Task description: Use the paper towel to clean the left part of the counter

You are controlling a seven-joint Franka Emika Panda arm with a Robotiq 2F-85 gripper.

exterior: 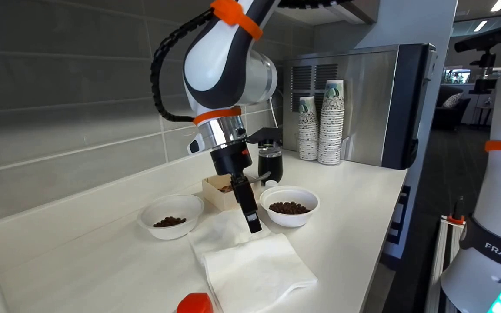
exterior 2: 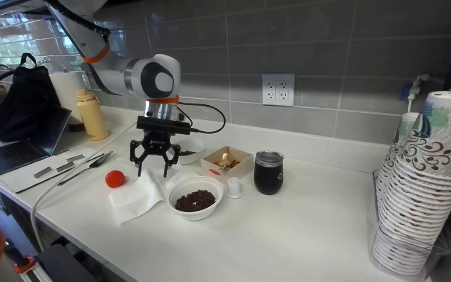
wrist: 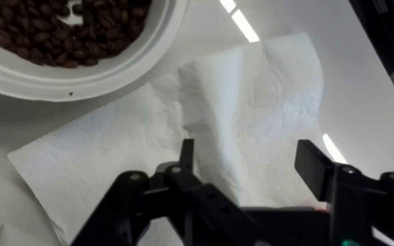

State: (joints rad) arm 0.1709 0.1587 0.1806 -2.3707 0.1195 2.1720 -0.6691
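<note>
The paper towel is a white rumpled sheet lying on the cream counter (exterior: pixel 342 248), with a raised fold across its middle. It shows in both exterior views (exterior: pixel 259 271) (exterior 2: pixel 134 199) and fills much of the wrist view (wrist: pixel 275 102). My gripper (wrist: pixel 246 141) is open, fingers wide apart, with nothing between its pads. It points down above the towel, the fold lying below and between the fingers in the wrist view. In the exterior views the gripper (exterior: pixel 254 226) (exterior 2: pixel 152 175) hangs over the towel's middle; whether the tips touch it I cannot tell.
A white bowl of brown beans (exterior 2: pixel 199 215) stands against the towel; another bowl (exterior: pixel 168 233) stands near the wall. A small open box (exterior 2: pixel 244 167), black tumbler (exterior 2: pixel 268 178), small white cup (exterior 2: pixel 233 187), red round object (exterior 2: pixel 115 178) and stacked paper cups (exterior: pixel 331 134) are around.
</note>
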